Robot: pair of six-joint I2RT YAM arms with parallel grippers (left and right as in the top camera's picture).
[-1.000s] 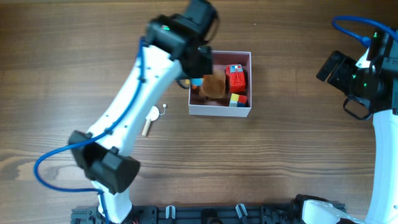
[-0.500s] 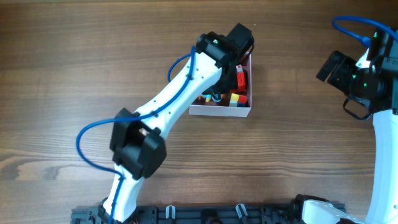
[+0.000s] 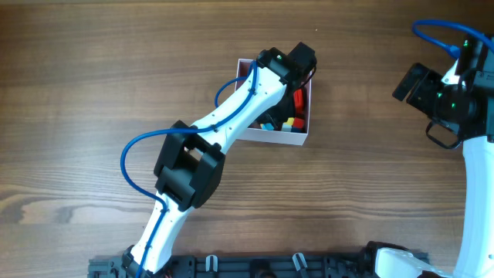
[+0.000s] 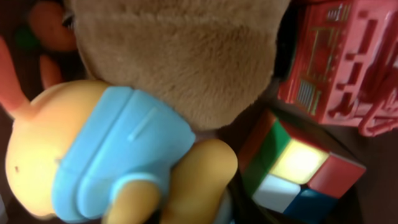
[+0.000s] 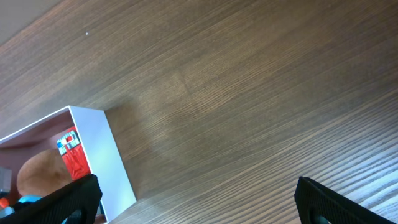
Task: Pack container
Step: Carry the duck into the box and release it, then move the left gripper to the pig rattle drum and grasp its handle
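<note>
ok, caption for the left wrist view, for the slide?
Left wrist close-up inside the container: brown plush, yellow figure in blue, red toy and a multicoloured cube crowded together.

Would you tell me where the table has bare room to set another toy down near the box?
Bare table lies between the container and the right arm, and across the far-left side beyond the left arm. Inside the container it is crowded: plush, red toy and colour cube sit packed together under the left arm.
</note>
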